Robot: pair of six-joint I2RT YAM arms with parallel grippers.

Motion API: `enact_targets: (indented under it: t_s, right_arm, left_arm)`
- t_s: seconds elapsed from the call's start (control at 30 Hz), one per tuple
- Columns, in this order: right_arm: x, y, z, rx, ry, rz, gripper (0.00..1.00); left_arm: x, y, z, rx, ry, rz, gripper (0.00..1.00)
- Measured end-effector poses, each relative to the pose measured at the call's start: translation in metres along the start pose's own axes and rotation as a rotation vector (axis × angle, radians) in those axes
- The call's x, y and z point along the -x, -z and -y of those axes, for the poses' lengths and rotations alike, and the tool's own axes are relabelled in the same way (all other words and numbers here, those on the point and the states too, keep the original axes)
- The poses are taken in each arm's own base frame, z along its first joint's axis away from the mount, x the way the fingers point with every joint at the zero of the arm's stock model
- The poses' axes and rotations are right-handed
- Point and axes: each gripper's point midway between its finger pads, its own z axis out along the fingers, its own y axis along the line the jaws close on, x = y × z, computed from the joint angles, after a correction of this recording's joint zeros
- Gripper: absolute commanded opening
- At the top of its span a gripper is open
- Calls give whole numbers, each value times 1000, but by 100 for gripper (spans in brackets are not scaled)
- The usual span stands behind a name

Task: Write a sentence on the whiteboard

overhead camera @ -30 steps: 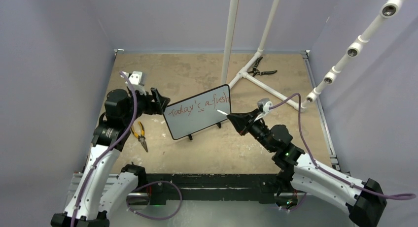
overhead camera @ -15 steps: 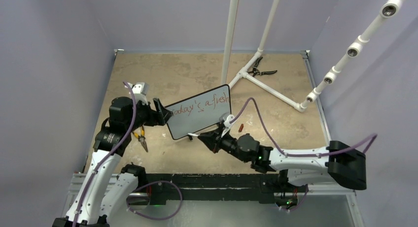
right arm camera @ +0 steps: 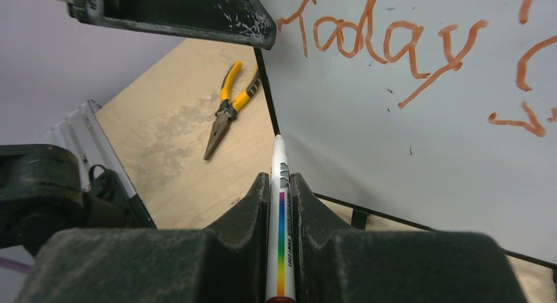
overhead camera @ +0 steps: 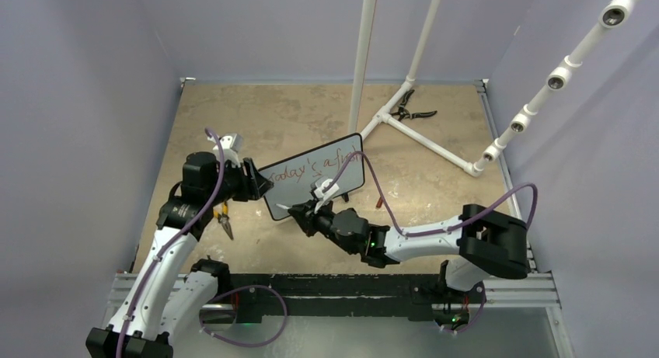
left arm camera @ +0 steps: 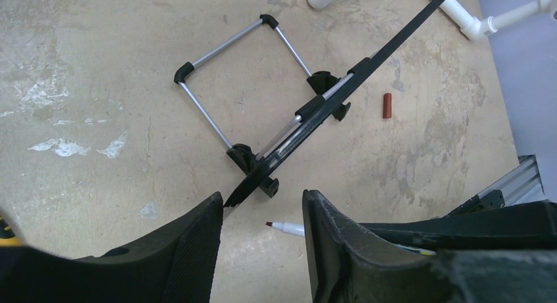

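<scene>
We see the right pincer (right arm camera: pixel 279 178) clenched on a marker (right arm camera: pixel 280 208), tip at the lower left edge of the whiteboard (overhead camera: pixel 295 189), which stands mid-counter (overhead camera: pixel 256 117) bearing the red sentence (right arm camera: pixel 387 46), its left edge meeting the released left pincer (left arm camera: pixel 263 211).

Pliers (right arm camera: pixel 226 111) lie left of the whiteboard (overhead camera: pixel 295 189), pipe frame (overhead camera: pixel 427 143) behind

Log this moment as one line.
phase: writing | right gripper: shut on marker, tip at whiteboard lower-left | left gripper: open at its left edge | sentence: one line written
</scene>
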Motion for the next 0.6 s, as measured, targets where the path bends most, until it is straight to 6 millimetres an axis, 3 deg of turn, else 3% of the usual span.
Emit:
enact_targets:
  t_s: [0.23, 0.6]
  right_arm:
    - [-20, -11, 7, -44, 23, -40, 0]
    - [-19, -15, 12, -88, 18, -37, 0]
  left_arm:
    - [0, -2, -3, 13, 3, -2, 38]
    - [0, -3, -5, 23, 5, -2, 35]
